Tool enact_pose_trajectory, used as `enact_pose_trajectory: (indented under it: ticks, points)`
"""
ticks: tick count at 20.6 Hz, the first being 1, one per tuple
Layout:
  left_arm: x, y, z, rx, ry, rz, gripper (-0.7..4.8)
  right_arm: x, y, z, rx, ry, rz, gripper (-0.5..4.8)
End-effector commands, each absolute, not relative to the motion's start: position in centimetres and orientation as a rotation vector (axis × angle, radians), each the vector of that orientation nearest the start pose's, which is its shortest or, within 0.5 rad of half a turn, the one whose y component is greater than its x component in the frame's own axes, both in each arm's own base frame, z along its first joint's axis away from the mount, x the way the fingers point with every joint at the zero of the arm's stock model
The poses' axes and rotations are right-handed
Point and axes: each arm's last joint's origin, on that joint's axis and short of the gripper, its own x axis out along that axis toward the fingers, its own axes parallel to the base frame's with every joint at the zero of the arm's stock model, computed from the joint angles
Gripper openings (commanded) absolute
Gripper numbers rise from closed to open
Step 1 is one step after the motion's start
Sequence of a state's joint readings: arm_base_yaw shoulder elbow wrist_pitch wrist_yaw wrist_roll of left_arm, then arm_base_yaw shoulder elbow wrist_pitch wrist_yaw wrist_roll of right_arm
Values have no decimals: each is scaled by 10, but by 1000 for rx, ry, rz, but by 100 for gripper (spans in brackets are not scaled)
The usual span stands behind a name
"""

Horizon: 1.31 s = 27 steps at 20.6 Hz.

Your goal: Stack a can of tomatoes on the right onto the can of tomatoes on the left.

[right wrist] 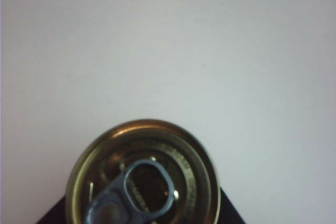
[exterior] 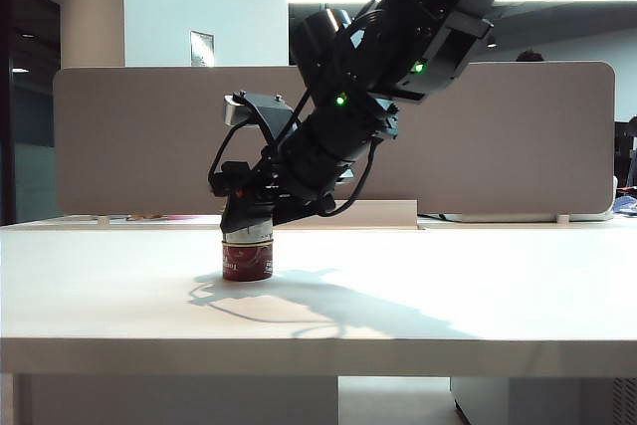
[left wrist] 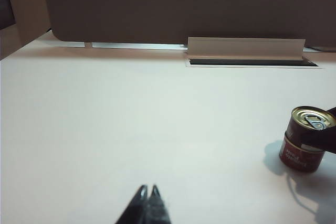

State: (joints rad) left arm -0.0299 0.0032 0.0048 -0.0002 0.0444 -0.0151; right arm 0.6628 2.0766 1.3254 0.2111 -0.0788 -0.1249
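My right gripper reaches across to the left-middle of the table and is shut on a can of tomatoes. That can sits directly over the other, red-labelled can of tomatoes, which stands on the table; no gap shows between them. The right wrist view shows the held can's gold lid and pull-ring between the dark fingers of the right gripper. From the left wrist view the pair appears at the side, gold lid above red label. My left gripper is shut, low over bare table, far from the cans.
A grey partition runs along the table's far edge, with a pale cable-tray lid in front of it. The table's front edge is near the camera. The right arm's bulk hangs over the table's middle.
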Motion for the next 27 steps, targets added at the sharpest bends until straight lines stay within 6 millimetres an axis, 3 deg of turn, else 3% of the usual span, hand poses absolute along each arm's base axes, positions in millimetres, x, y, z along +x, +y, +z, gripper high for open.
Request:
enact_pose_trajectory:
  ticks: [1,2,5,8,11,15,17,20,21,23,27]
  points:
    - [97,-4,167,-12,-12,-78,-6,355,281,168,-269,446,758,314]
    - [97,-4,167,-12,-12,-78,-6,355,281,168,-269,446,757,366]
    - [97,-4,167,-12,-12,-78,-6,355,282,170,-265,432,758,429]
    - [97,-4,167,-12,-12,-78,-6,355,282,181,-257,402,758,436]
    - [97,-4,167,-12,-12,-78,-6,351,278,208,-249,335,739,437]
    - [97,-4,167,-12,-12,-78,-6,336,254,271,-245,248,583,420]
    - [97,-4,167,-12,-12,-78,-6,329,234,298,-244,241,515,312]
    - [97,-4,167,-12,-12,-75,-6,322,206,321,-244,264,467,30]
    - [97,-4,167,-12,-12,-75,-6,317,190,330,-243,278,439,-2]
    - [97,-4,167,-12,-12,-75,-6,304,164,338,-221,260,391,-2]
    - [97,-4,167,-12,-12,-78,-6,264,117,331,-197,249,307,-2]
